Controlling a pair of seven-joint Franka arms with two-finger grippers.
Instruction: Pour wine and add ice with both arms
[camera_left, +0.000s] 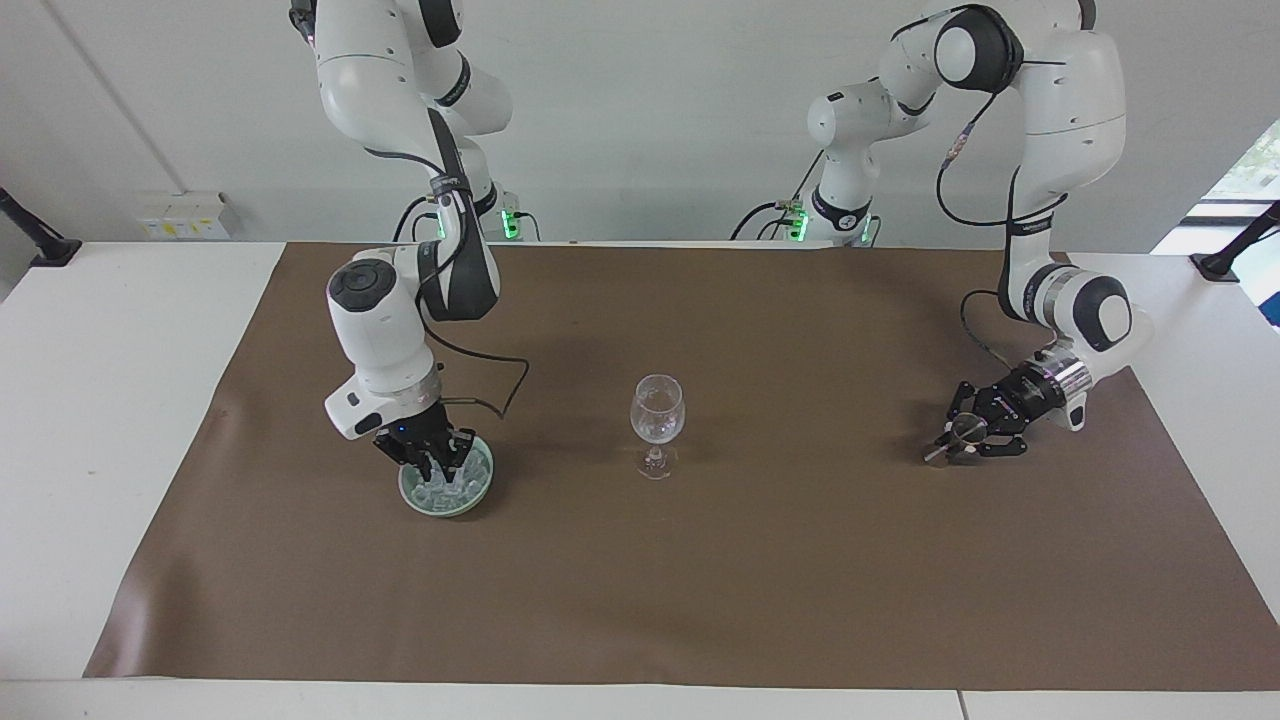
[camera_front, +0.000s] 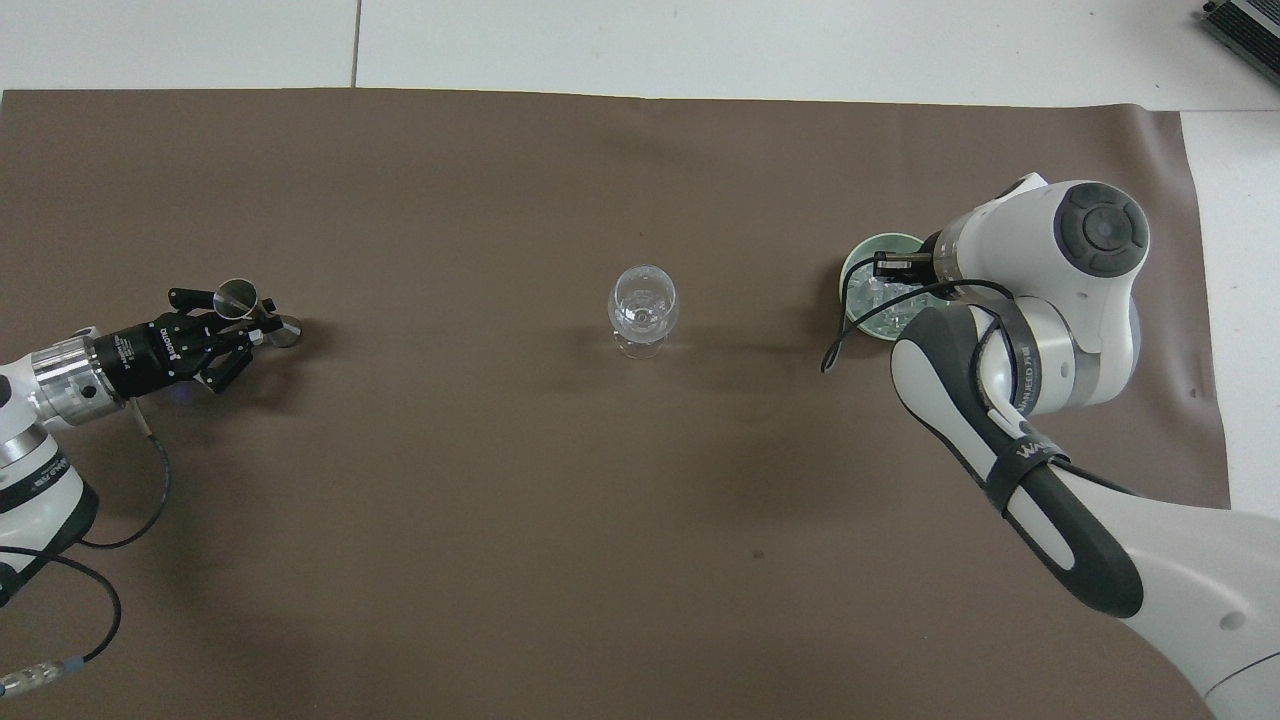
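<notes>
The wine glass (camera_left: 657, 410) stands upright at the middle of the brown mat (camera_left: 700, 600), and everything else is best placed from it. Toward the right arm's end of the table from the glass sits a pale green bowl (camera_left: 478, 497) holding the ice (camera_left: 447, 486), a glistening heap of clear cubes. The right gripper (camera_left: 440, 470) is down in that bowl among the cubes, its fingers pinched together; whether a cube is actually caught between them cannot be told.

Toward the left arm's end from the glass, the left gripper (camera_left: 958, 440) is low over the mat, clenched on a small metal jigger (camera_front: 240, 300) that lies tilted in its grip (one end touches or nearly touches the mat).

The step in hand appears to be picking up ice. To do it well, the right arm should probably lift straight up out of the bowl before travelling, so nothing drags the rim, then stop squarely over the glass's mouth and let go from low down; the stemmed glass looks easy to tip.
</notes>
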